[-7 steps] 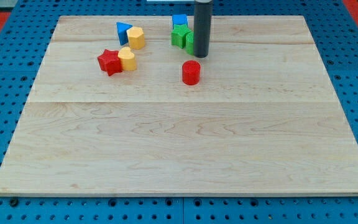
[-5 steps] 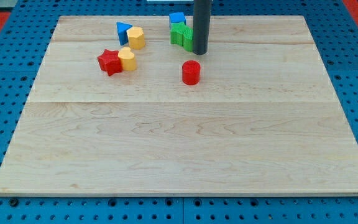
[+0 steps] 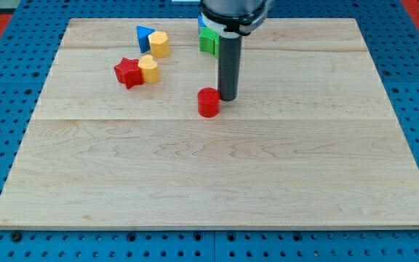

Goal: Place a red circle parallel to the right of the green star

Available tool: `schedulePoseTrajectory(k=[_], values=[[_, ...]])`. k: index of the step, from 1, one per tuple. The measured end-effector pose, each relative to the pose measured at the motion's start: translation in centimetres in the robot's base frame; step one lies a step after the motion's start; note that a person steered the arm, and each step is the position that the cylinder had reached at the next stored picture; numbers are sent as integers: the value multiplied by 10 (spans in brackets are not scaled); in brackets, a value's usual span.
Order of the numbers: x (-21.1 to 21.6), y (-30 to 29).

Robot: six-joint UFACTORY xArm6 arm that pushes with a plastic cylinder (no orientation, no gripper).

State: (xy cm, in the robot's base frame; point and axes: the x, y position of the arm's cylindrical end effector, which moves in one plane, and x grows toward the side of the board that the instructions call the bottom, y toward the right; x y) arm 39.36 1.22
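Red circle (image 3: 209,102) sits near the middle of the wooden board (image 3: 217,175), with the red star (image 3: 128,72) and yellow blocks (image 3: 148,69) off to its left, my tip (image 3: 228,98) touching its right side, holding nothing, and the green block beside the green star (image 3: 209,40) partly hidden behind the rod.

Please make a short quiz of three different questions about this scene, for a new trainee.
1. True or false: my tip stands at the view's right of the red circle.
2. Which block lies beside the red star? A) blue triangle B) yellow block C) green block
3. Fill in: the green block is partly hidden behind the ____.

Key: 1 true; 2 B, the yellow block; 3 rod.
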Motion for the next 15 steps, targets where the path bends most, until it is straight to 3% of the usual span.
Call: schedulePoseTrajectory(k=[2, 5, 7, 8, 10, 12, 15], values=[[8, -102], [59, -91], [-1, 75], [-19, 117], [-37, 166], [-102, 184], [-119, 214]])
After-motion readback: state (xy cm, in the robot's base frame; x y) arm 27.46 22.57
